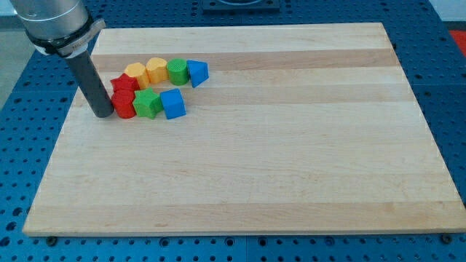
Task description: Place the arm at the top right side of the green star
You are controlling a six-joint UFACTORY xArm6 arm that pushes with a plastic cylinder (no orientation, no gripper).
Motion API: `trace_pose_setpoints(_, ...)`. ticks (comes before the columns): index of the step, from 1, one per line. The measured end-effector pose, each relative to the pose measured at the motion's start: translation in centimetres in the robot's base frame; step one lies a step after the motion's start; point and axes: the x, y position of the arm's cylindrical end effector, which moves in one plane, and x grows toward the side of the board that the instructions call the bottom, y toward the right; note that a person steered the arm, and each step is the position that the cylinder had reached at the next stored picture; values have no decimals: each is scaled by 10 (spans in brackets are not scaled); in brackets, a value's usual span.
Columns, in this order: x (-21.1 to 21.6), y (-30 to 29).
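Note:
My tip (104, 115) rests on the wooden board (247, 160) at the view's left, just left of a red block (124, 104) and touching or nearly touching it. The green star (148, 103) lies right of that red block, with a blue cube (173, 103) on its right. My tip is thus to the left of the green star, one block away. Above this row sit a red block (124, 82), an orange block (135, 72), a yellow block (156, 70), a green round block (177, 70) and a blue triangular block (197, 73).
All the blocks form one tight cluster near the board's upper left. The board lies on a blue perforated table (22, 145). The arm's grey body (54, 22) rises at the view's top left corner.

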Motion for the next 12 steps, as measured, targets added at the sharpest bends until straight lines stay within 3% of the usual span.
trace_pose_setpoints(2,0,2)
trace_pose_setpoints(3,38,16)
trace_pose_setpoints(4,72,64)
trace_pose_setpoints(5,72,141)
trace_pose_setpoints(6,61,218)
trace_pose_setpoints(7,16,249)
trace_pose_setpoints(8,-19,245)
trace_pose_setpoints(12,-55,154)
